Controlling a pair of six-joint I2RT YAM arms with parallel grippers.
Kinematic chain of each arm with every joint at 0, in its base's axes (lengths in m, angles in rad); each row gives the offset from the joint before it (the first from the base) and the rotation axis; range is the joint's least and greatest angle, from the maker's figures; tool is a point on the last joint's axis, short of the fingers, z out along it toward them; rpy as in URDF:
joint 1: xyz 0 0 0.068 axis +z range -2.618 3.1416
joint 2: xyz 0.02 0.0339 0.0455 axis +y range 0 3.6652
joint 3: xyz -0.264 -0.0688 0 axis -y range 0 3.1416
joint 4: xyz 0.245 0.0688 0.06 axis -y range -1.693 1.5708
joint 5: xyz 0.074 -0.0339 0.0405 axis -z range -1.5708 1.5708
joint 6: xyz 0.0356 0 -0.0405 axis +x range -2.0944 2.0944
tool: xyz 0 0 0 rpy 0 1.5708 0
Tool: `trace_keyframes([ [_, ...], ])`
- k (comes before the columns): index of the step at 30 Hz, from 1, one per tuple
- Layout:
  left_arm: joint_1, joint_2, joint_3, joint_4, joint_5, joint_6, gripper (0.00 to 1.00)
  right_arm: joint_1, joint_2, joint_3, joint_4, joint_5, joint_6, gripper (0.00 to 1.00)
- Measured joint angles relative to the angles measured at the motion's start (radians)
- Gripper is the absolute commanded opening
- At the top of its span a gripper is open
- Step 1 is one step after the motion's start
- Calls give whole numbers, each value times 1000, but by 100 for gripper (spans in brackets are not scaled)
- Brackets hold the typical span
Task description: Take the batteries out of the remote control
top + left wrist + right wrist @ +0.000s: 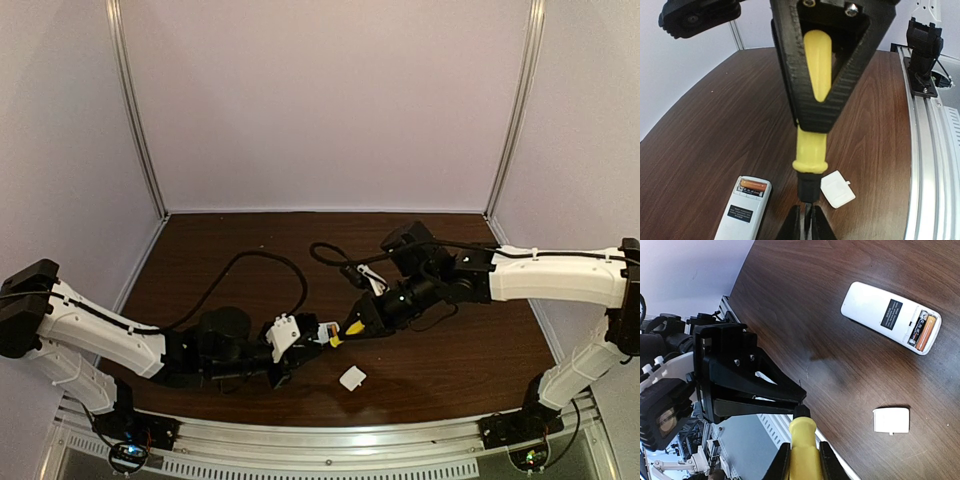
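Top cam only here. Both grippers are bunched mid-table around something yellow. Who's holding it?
Observer: Both. The right gripper is shut on the yellow handle of the screwdriver, and the left gripper pinches its dark front end.
Operator: Is the remote's battery bay open? It's just a white blob from up here.
Observer: Yes. The remote control lies back up on the table with the bay uncovered, and an orange battery sits in it.
Operator: Second cell in there?
Observer: Yes. Beside the orange one is a darker cell, plain to see in the right wrist view.
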Motion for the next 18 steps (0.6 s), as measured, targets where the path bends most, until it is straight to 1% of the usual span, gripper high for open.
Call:
trace_keyframes([
  [4,0,0,0,3,-8,0,25,2,0,-15,0,5,-1,0],
  [8,0,0,0,11,-18,3,46,3,0,-17,-1,8,-6,0],
  [12,0,-1,0,16,-29,1,60,3,0,-17,-3,14,-12,0],
  [14,0,-1,-1,18,-34,2,72,3,0,-17,-3,23,-14,0],
  [16,0,-3,-3,24,-39,3,83,3,0,-19,-3,31,-17,0],
  [18,0,-8,-12,38,-43,0,87,3,-2,-23,-3,39,-20,0],
])
